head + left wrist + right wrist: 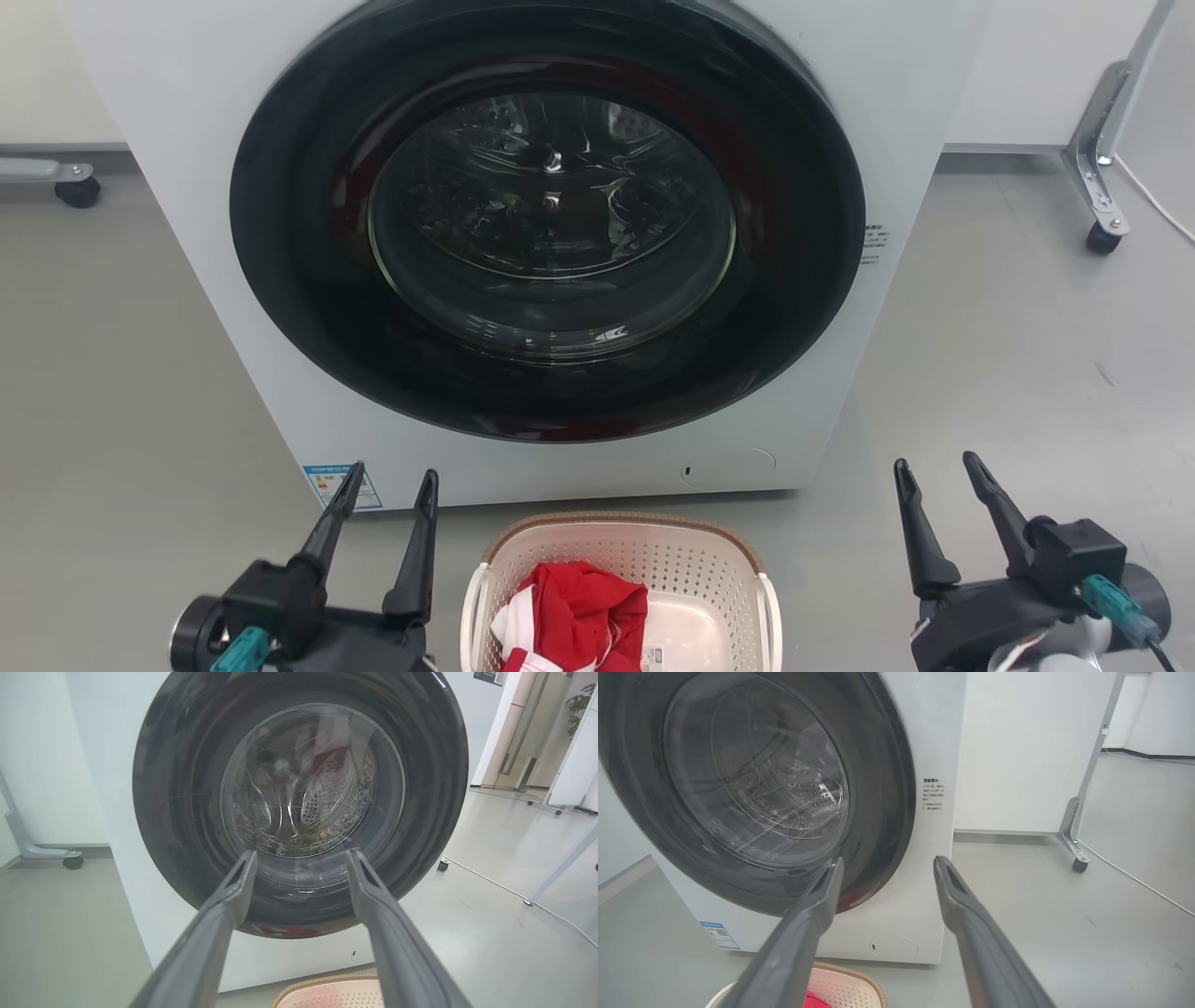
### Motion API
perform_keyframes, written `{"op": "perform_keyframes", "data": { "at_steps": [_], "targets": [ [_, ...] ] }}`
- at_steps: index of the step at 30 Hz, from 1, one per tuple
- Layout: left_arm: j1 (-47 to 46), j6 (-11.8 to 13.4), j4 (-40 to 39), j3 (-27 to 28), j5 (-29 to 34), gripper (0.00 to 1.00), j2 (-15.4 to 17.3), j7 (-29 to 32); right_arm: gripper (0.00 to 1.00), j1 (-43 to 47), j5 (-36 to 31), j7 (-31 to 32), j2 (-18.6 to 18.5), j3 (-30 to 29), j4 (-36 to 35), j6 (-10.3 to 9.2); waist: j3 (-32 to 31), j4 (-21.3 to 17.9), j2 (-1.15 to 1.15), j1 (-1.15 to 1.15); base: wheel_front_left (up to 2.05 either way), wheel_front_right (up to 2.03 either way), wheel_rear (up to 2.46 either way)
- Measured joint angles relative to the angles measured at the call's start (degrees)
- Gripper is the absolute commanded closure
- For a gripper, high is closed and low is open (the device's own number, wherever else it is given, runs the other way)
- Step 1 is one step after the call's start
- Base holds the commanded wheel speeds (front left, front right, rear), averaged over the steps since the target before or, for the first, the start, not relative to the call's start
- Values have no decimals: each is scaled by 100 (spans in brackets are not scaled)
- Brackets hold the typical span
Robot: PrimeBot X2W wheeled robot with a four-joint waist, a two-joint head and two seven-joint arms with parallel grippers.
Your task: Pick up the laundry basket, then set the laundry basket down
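Head view shows the basket (681, 553) on the floor (1008, 373) just before the washer (187, 93), between the left gripper (392, 471) and right gripper (934, 461), both spread wide and empty, so I think pick-up has not started and they must next reach down to its handles (771, 607).

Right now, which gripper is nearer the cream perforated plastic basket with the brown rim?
Left. Left gripper sits close left of the basket; right gripper stands farther off, rightward.

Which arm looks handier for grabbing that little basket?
Probably the left: the left gripper, open, sits close beside the basket; the right gripper, also open, is farther from it.
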Motion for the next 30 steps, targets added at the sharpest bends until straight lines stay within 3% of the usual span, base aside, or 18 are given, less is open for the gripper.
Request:
{"op": "perform_keyframes", "data": {
  "at_steps": [15, 30],
  "targets": [
    [975, 1, -363, 761, 565, 0, -468, -12, 0, 925, -565, 0, 330, -871, -651, -1, -12, -26, 1, 1, 0, 0, 0],
    [1178, 1, -535, 1138, 1065, 0, -748, 333, 0, 1208, -1187, 10, 522, -1126, -905, -1, 17, -4, 1, 1, 0, 0, 0]
  ]
}}
